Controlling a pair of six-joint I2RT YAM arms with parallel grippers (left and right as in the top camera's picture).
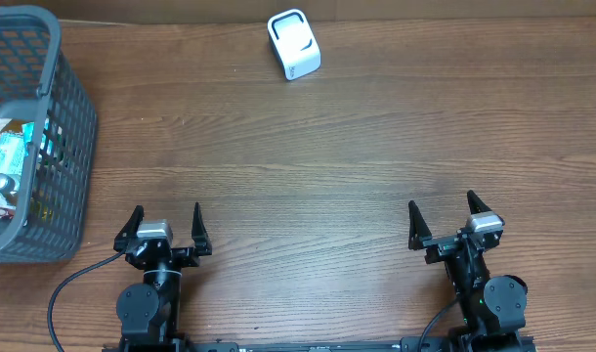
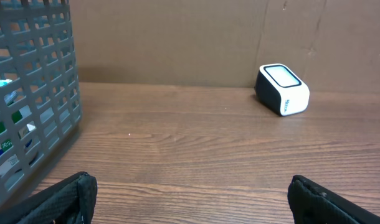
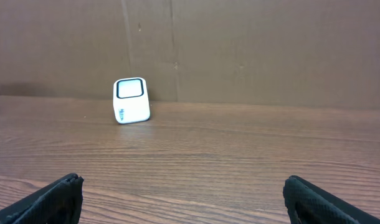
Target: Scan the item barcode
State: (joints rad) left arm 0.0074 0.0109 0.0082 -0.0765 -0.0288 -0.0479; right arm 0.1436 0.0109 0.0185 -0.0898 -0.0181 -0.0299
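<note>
Our left end effector (image 1: 167, 210) and right end effector (image 1: 442, 202) both stand wide open, holding nothing, at the near edge of the bench (image 1: 308, 156). The packaged items (image 1: 7, 161) lie in the grey basket (image 1: 56, 117) at the left edge; the white scanner (image 1: 294, 44) sits near the far edge, open wood between.
</note>
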